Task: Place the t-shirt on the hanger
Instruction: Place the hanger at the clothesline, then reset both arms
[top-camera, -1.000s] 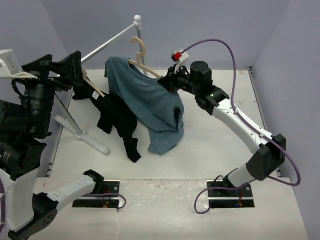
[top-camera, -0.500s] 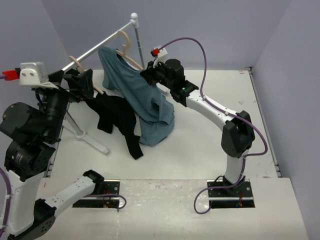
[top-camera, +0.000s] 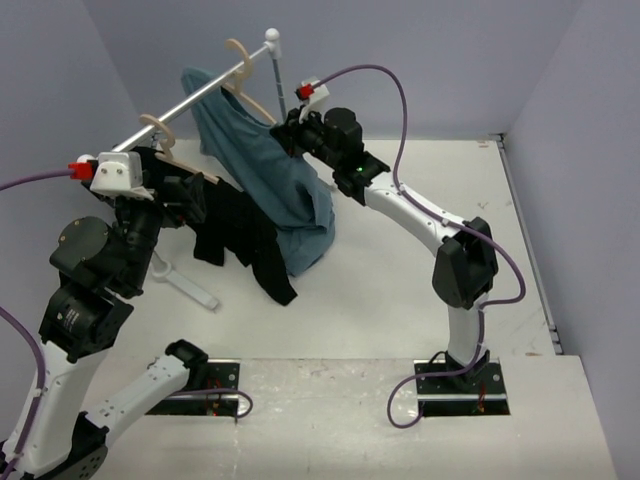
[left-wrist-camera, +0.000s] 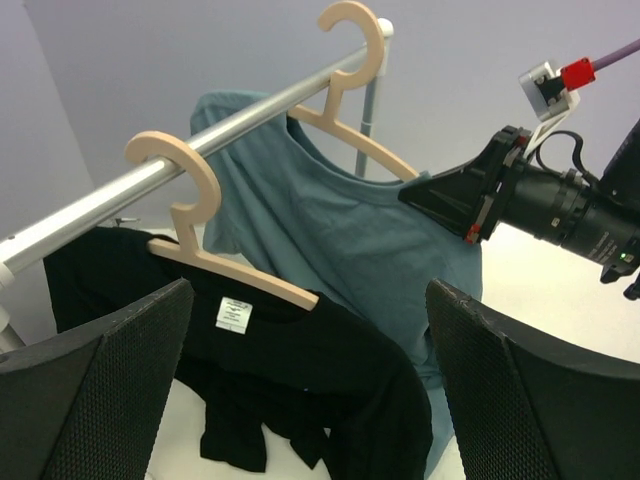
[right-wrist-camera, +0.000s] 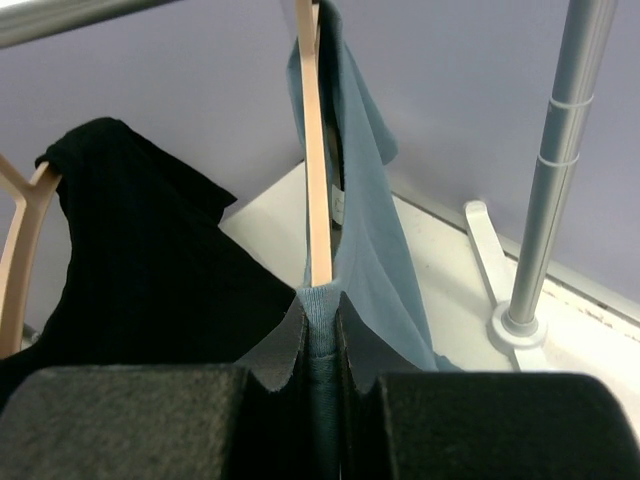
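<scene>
Gripping t-shirt (right-wrist-camera: 372, 235) edge on hanger (right-wrist-camera: 315, 150): right pincer (right-wrist-camera: 322, 325); left pincer (left-wrist-camera: 308, 310) agape

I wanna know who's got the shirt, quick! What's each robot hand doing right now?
Left gripper: open, holding nothing.
Right gripper: shut on the t-shirt, at the end of the hanger.
</scene>
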